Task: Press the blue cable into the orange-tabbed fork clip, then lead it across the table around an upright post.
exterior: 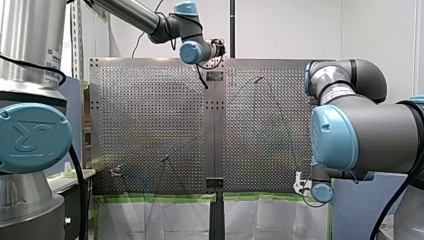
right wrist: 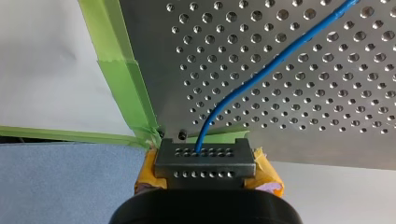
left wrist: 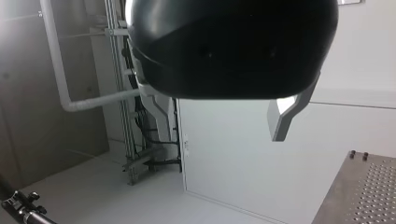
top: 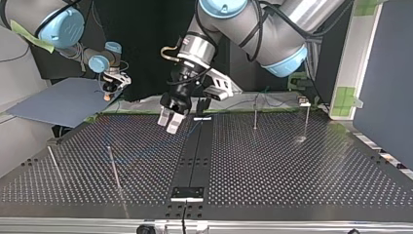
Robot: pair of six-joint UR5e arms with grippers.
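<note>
In the front view, the blue cable is a thin, faint line. It climbs from our right gripper at the bench's near right corner, then slants back toward a small clip at the near left. The clip is too small for us to tell its colour or whether the cable sits in it. A blue cap on our left arm's base bears an embossed logo, and the arm labels are unreadable.

In the top view, our left gripper hangs over the bench's far middle with its pale pads slightly apart and nothing between them. Thin upright posts stand nearby, and the cable barely shows.

In the left wrist view, a black housing hides the upper middle of the scene and both metal fingers are clear.

In the right wrist view, our right gripper's yellow-padded fingers are clamped on the cable's end beside green tape.
</note>
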